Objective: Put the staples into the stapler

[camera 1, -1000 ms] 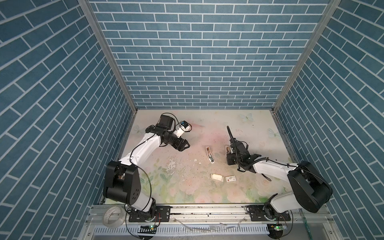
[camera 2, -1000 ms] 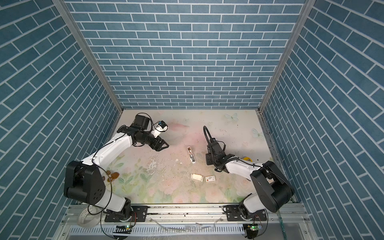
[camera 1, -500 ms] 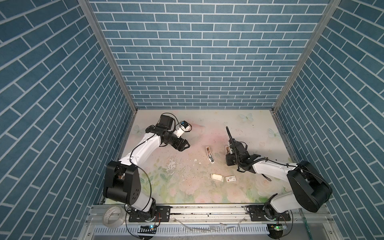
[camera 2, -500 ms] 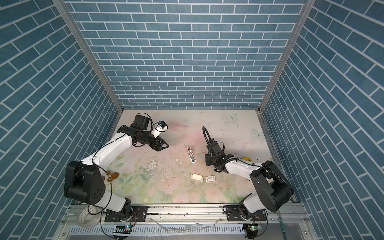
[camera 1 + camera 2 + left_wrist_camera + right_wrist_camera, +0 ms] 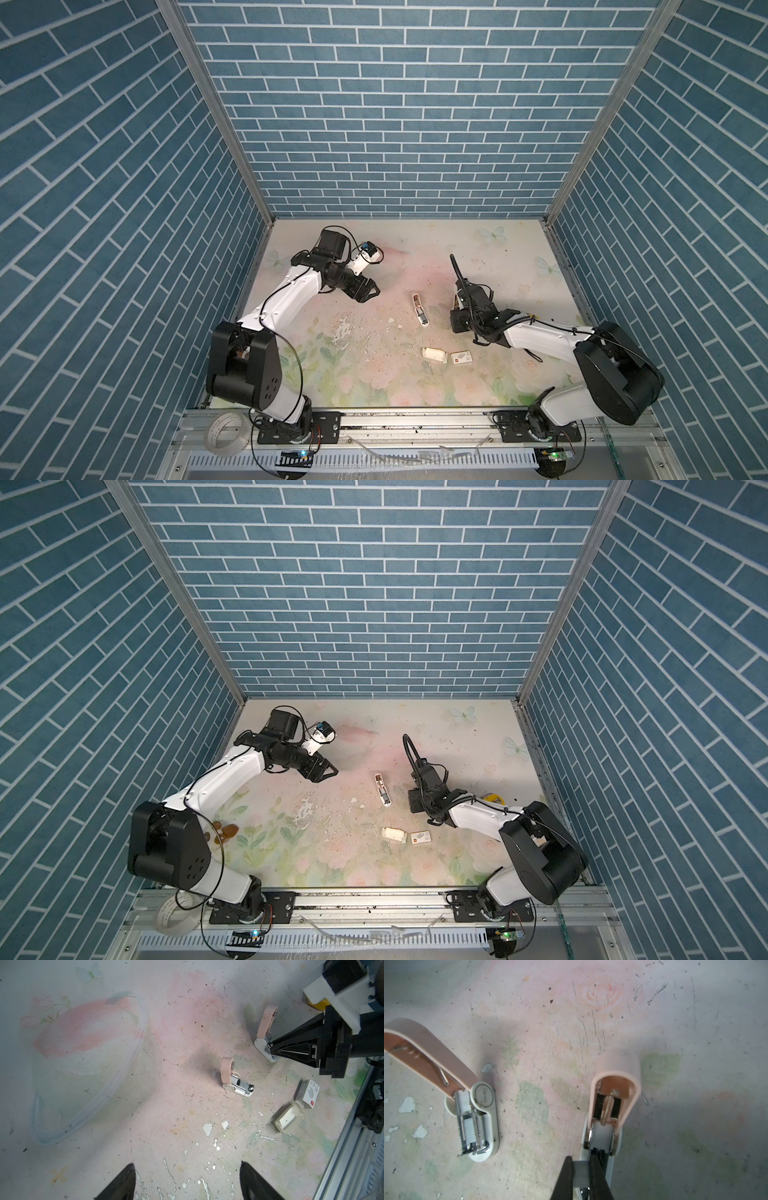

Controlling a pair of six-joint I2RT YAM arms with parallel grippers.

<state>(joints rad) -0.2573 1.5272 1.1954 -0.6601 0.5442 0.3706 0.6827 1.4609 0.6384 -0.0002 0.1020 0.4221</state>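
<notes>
Right jaws clenched on flat grey metal staples (image 5: 580, 1174).
Just ahead of them, stapler (image 5: 616, 1068): rounded pink plastic lid raised; left jaws released.

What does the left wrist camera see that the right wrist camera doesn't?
Only the left wrist view: the open left gripper, a white box with a red mark, and a white tray beside it.
Only the right wrist view: what look like grey staples, pinched between the fingers at the picture's edge.
Both: the shut right gripper at the second stapler, and the loaded stapler nearby, both with pink lids up.
</notes>
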